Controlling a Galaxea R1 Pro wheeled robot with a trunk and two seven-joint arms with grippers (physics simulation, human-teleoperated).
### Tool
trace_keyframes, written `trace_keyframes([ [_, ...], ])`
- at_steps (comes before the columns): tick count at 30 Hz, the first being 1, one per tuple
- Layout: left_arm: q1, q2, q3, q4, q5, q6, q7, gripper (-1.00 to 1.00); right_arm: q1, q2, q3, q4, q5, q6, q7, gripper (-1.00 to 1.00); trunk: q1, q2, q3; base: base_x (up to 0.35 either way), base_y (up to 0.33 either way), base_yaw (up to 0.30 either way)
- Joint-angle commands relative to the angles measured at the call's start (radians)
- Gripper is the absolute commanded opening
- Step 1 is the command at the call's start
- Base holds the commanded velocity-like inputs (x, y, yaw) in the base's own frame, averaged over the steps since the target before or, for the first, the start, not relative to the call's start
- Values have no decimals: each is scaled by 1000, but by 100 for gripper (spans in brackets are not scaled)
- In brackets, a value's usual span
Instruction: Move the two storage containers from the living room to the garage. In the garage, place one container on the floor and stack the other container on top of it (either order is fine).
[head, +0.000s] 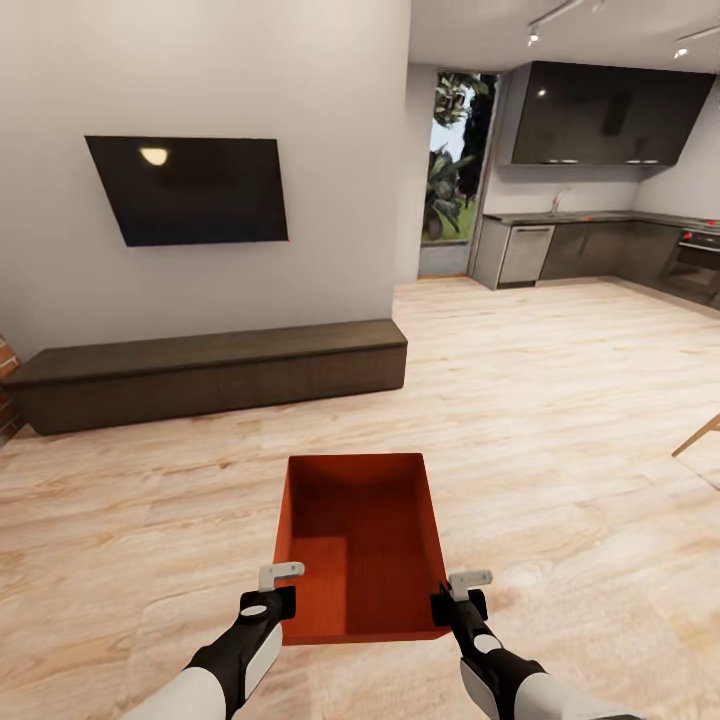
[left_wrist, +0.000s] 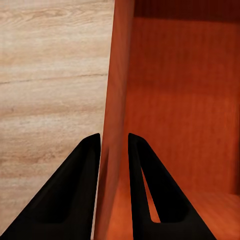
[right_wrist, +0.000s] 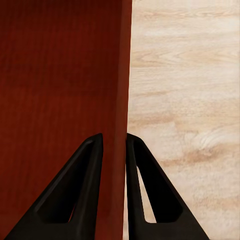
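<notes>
Left gripper (head: 281, 592) and right gripper (head: 455, 594) are each pinching a side wall of the bin (head: 362, 545), carrying it above the wood floor (head: 560, 400). It's looking stiff, light, smooth-walled; rim grips could be slipping.

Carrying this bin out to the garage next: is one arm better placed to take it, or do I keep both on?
Neither; keep both. The left pincer straddles the container's left wall, the right pincer its right wall, an even two-sided hold over the wood floor.

Black wall TV (head: 190, 190), low dark cabinet (head: 210, 375), grey kitchen cabinets (head: 600, 250).
</notes>
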Motion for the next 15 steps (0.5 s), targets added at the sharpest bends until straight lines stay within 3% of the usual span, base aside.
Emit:
trace_keyframes([
  [1,0,5,10,-2,-4,6,15,-100,-1,0,-30,0,-10,-5,-22,-100,0,0,1,0,0,0],
  [15,0,5,10,-2,-4,6,15,-100,-1,0,-30,0,-10,-5,-22,-100,0,0,23,0,0,0],
])
